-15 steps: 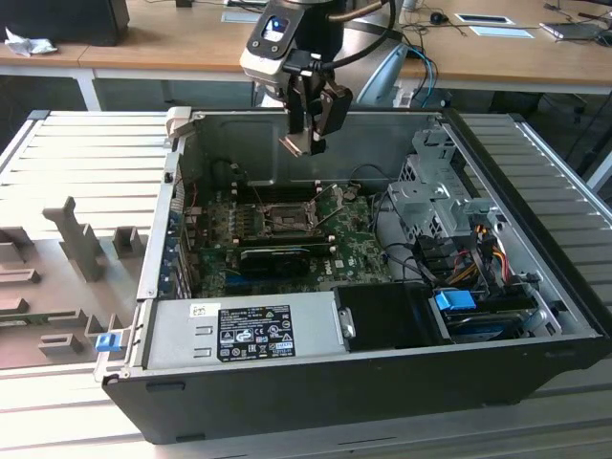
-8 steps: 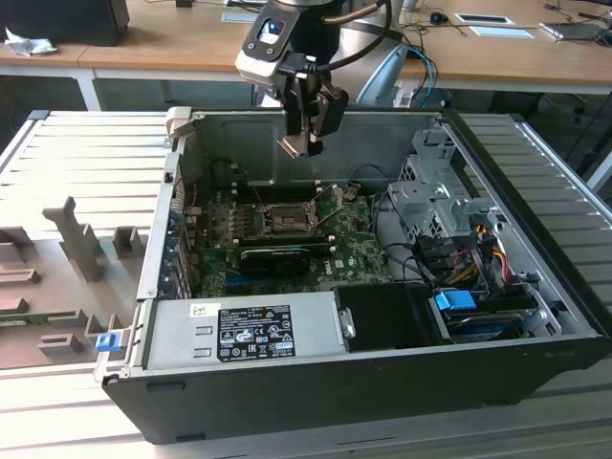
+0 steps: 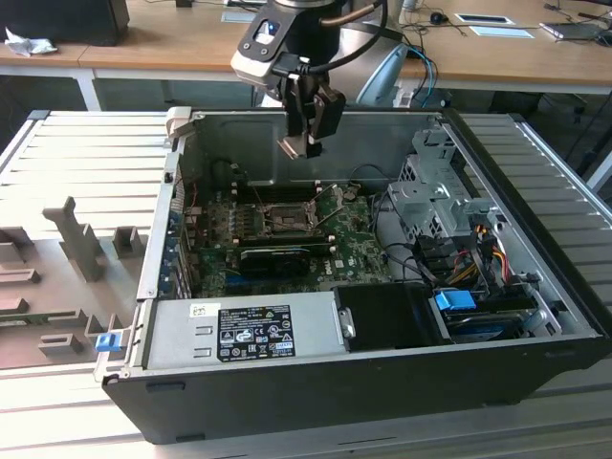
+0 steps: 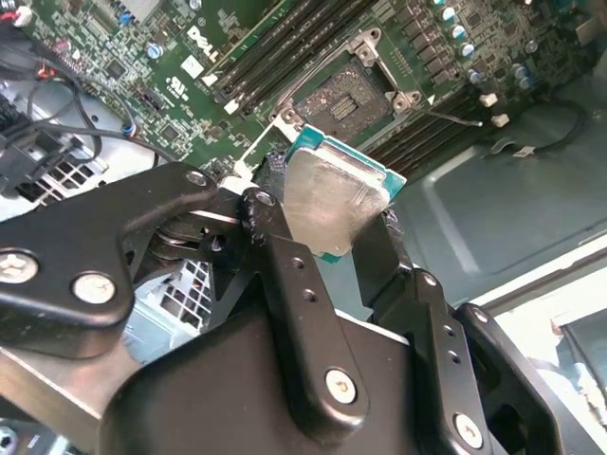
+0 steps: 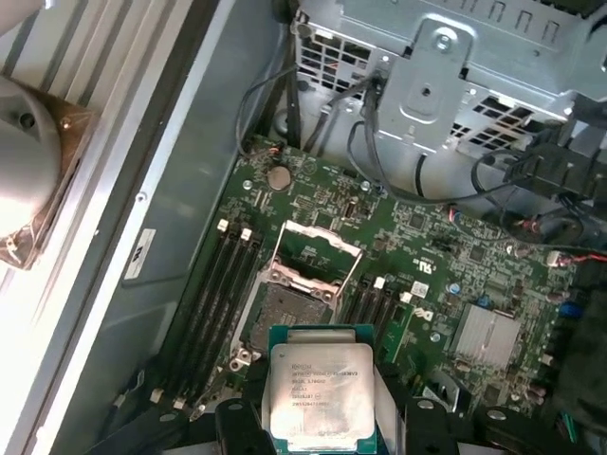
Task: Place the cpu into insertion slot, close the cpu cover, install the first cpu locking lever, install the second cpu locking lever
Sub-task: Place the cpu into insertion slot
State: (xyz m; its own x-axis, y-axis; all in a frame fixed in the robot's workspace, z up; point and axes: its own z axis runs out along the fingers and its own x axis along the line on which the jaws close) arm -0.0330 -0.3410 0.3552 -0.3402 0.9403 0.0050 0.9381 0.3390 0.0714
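Hand: black jointed metal fingers, clenched on the cpu.
Cpu: flat square, dull silver top, teal rim. It is held above the green board; its near edge is cut off in the first wrist view.
Insertion slot: dark square centre, left uncovered.
Cpu cover: thin silvery frame, raised beside the slot.

Exterior view looks down into the case; both wrist views face the insertion slot.
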